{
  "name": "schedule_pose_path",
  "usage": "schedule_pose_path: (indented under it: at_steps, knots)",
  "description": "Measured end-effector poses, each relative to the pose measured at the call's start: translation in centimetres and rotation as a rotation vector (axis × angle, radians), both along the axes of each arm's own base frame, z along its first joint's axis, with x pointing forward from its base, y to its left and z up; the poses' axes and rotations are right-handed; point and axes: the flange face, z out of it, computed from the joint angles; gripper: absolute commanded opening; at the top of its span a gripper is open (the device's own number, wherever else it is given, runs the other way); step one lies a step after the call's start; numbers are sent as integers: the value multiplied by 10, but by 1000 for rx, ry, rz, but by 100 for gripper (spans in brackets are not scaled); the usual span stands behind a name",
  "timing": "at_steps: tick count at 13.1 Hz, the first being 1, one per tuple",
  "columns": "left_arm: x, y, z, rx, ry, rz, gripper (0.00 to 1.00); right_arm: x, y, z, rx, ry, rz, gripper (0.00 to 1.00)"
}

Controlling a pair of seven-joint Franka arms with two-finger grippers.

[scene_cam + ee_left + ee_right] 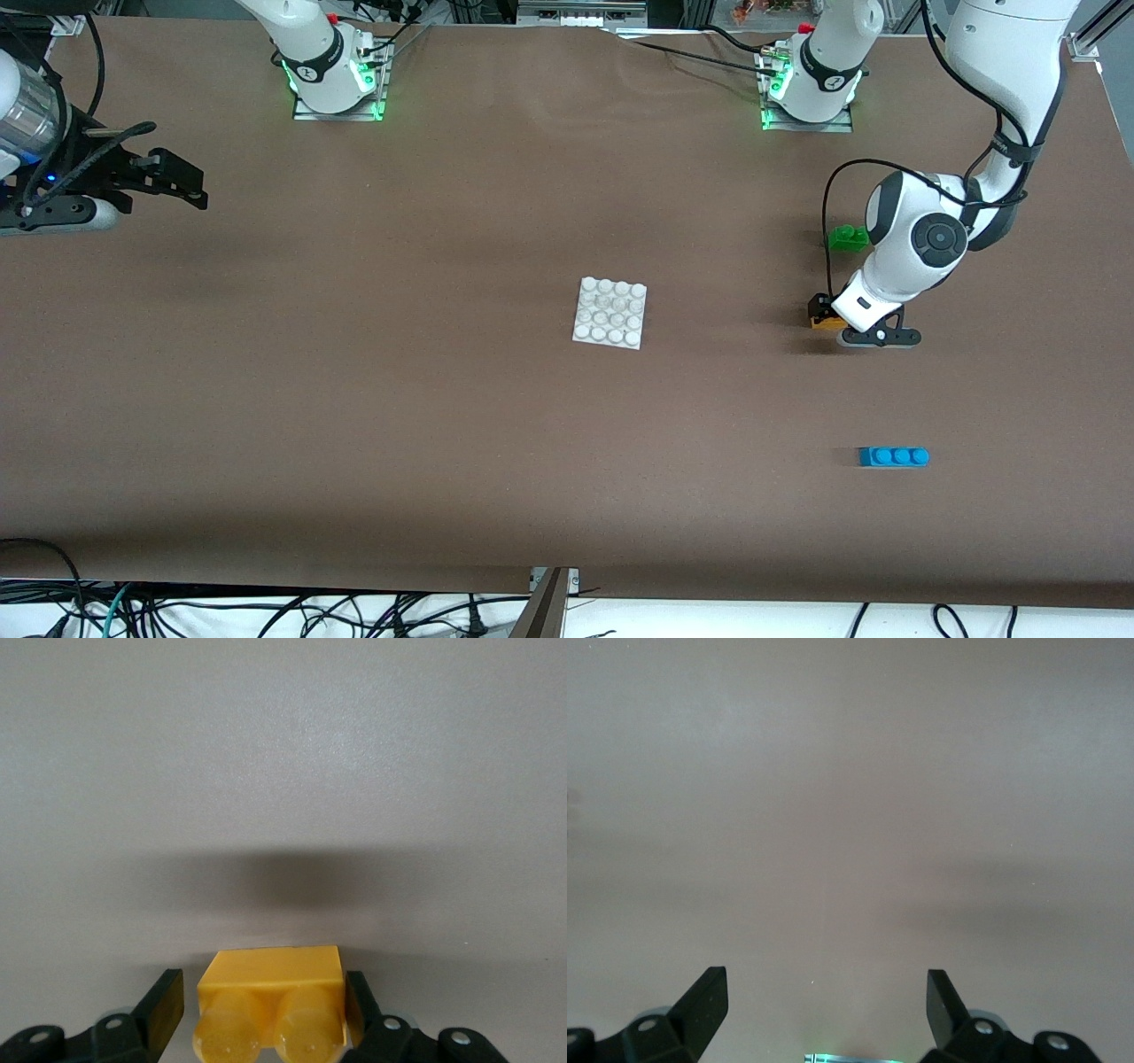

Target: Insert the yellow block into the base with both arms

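I see my left gripper (826, 316) down low at the desk (443, 425), toward the left arm's end. Its jaws are open, one on each side of the yellow block (270, 1014). In the left wrist view the two black fingers (164, 1005) stand on either side of the block without gripping it, with its two round studs pointing at the camera. So I do not have hold of the yellow block yet. I cannot tell if the block is resting on the desk or is a tiny bit off it.

The base (609, 312) lies flat near the middle of the desk, well apart from the block, toward the right arm's end from it. Its round studs face up and nothing is on it.

A green brick (848, 237) sits near my left arm, farther from the front camera than the yellow block. A blue brick (894, 456) lies nearer to the front camera, also at the left arm's end.

My right gripper (826, 997) waits up over the desk at the right arm's end. Its jaws are wide open and hold nothing. Under it I see only bare desk.
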Motion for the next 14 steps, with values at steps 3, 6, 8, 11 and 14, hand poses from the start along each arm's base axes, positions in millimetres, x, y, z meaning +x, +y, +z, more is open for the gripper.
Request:
schedule_pose_path:
  at_steps: [3, 6, 8, 11, 14]
  knots:
    - [-2, 0, -1, 0, 5, 4, 83, -2, -1, 5, -1, 8, -2, 99]
    - [-2, 0, -2, 1, 7, 4, 83, -1, -1, 3, -1, 14, -2, 99]
    - [-2, 0, -1, 1, 7, 4, 83, -1, -3, 2, -1, 16, -5, 99]
    - [-2, 0, 0, 1, 9, 6, 83, 0, -8, 1, -1, 18, -14, 99]
    - [-2, -1, 0, 1, 8, 7, 83, 3, -15, -4, -2, 29, -28, 99]
